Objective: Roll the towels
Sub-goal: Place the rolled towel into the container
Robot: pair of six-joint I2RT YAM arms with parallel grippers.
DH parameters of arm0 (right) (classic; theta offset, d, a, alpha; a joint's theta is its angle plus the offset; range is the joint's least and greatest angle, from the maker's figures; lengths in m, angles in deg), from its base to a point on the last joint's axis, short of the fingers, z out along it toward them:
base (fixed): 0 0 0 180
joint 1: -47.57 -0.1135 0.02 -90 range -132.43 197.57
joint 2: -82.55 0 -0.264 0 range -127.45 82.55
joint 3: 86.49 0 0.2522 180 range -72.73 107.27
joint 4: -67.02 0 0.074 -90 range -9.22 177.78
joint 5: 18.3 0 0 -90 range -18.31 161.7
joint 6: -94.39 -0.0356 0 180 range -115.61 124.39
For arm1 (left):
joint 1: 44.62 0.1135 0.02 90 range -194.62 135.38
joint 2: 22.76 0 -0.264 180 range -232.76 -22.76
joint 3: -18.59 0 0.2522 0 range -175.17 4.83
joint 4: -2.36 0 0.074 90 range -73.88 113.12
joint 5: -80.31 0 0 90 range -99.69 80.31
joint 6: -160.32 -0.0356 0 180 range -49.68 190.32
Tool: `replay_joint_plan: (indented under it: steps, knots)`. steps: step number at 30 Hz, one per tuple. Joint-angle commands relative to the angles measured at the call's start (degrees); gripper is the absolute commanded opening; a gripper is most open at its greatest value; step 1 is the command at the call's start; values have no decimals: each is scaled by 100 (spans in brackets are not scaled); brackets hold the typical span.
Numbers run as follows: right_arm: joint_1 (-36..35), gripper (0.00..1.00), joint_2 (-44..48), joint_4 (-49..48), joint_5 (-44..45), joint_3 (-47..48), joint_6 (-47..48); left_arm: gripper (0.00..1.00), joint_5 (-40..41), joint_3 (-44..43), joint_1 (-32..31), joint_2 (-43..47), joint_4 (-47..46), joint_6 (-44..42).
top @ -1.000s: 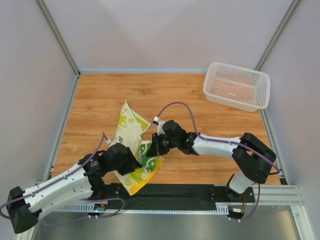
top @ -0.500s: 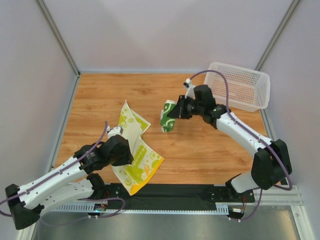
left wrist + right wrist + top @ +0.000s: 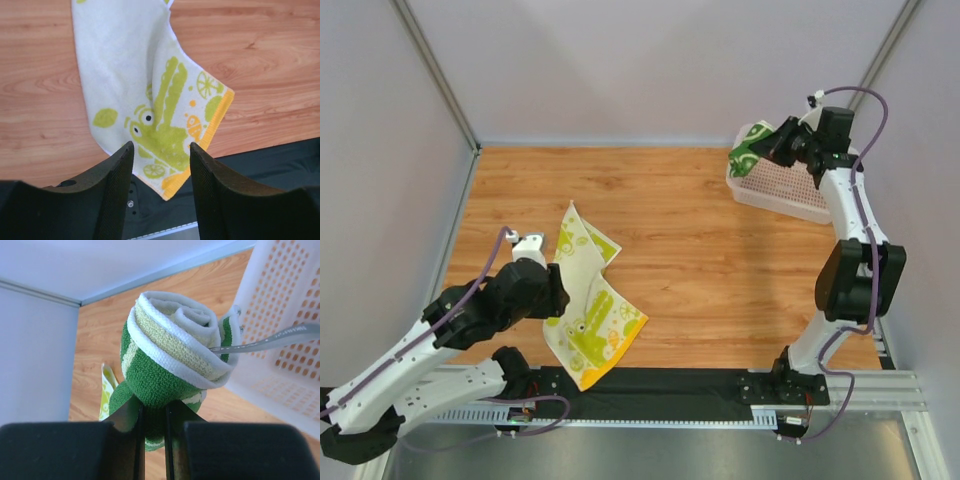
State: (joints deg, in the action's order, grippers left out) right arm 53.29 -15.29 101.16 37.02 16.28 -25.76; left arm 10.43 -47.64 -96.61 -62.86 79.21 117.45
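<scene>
Wood-grain bench before you: your right hand is clamped on the rolled green towel at the basket rim. Your left hand, half open and empty, hovers over the flat cream-yellow towel, whose long axis runs away from it.

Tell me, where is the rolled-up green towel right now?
The green towel roll is at the far right in the top view, held in the air by the right arm's fingers at the left end of the white basket.
</scene>
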Motion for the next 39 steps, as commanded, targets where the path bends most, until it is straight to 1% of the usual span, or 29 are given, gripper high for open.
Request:
replay_joint_plan:
  steps: [1,5,6,7,9,10,12,14,16,17,19,23,26,27,30,31,34,36,39]
  knots:
    - [271,0,-645,44,-531,844,-8,56,395,-614,13,-33,536,-678]
    - [536,0,-1288,-52,-715,1477,-88,59,528,-633,13,-33,591,-995]
    - [597,0,-1412,-34,-759,1809,26,59,511,-607,13,-33,582,-987]
    - [615,0,-1700,61,-812,1961,105,59,493,-589,13,19,564,-996]
    - [676,0,-1983,202,-874,2321,281,60,493,-554,13,89,503,-978]
    - [703,0,-2315,281,-996,2627,386,63,571,-493,13,194,459,-961]
    - [799,0,-2659,230,-1198,2866,335,66,633,-449,22,344,397,-943]
    - [878,0,-3213,168,-1585,3235,317,67,677,-440,13,397,397,-926]
    - [896,0,-3591,369,-1839,3690,465,68,748,-413,22,503,388,-890]
    - [931,0,-3976,483,-1858,3824,492,68,748,-405,22,529,397,-882]
    - [949,0,-4312,563,-1972,4078,501,69,809,-405,22,556,406,-855]
    - [975,2,-5007,984,-1929,4597,589,71,906,-405,22,538,432,-811]
    - [984,4,-5411,1537,-1737,5080,790,72,897,-396,22,468,423,-820]
    - [984,4,-5490,1904,-1396,5143,870,72,889,-405,22,424,423,-829]
    - [967,6,-5509,2424,-771,5144,1177,72,888,-405,31,354,415,-829]
    - [958,6,-5509,2548,-334,5135,1265,72,888,-405,31,353,432,-820]
    - [896,12,-5544,2953,345,5144,1591,72,897,-396,22,388,432,-820]
    - [888,16,-5605,3085,444,5161,1626,72,897,-387,31,432,415,-820]
    - [826,29,-5614,3034,383,5249,1627,72,897,-378,31,433,406,-829]
